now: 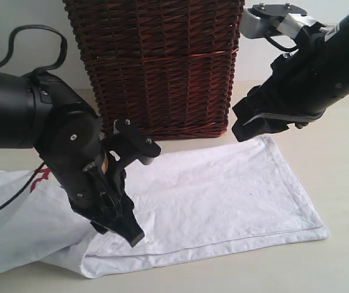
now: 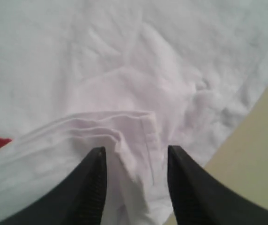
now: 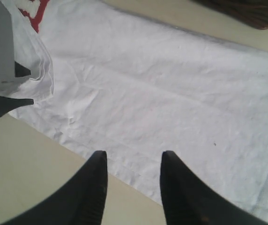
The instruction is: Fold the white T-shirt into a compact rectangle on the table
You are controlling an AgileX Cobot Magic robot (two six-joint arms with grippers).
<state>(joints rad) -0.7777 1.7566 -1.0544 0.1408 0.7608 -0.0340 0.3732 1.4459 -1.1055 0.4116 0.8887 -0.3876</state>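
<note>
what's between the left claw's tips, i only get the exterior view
observer: a folded hem of the white T-shirt bunches between the left claw tips, jaws apart; can't tell if it's pinched
operator: one layer or more
observer: several stacked edges show there in the left wrist view
operator: right claw holding anything
observer: no, the right claw is open with nothing between, over the shirt's edge beside bare table

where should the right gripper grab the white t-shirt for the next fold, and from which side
Take the white T-shirt at its short end hem near the front corner. That end lies flat with bare table beside it, so the right gripper, open and empty, could come in low from that side and pinch all layers. The other end is bunched at the left gripper.
</note>
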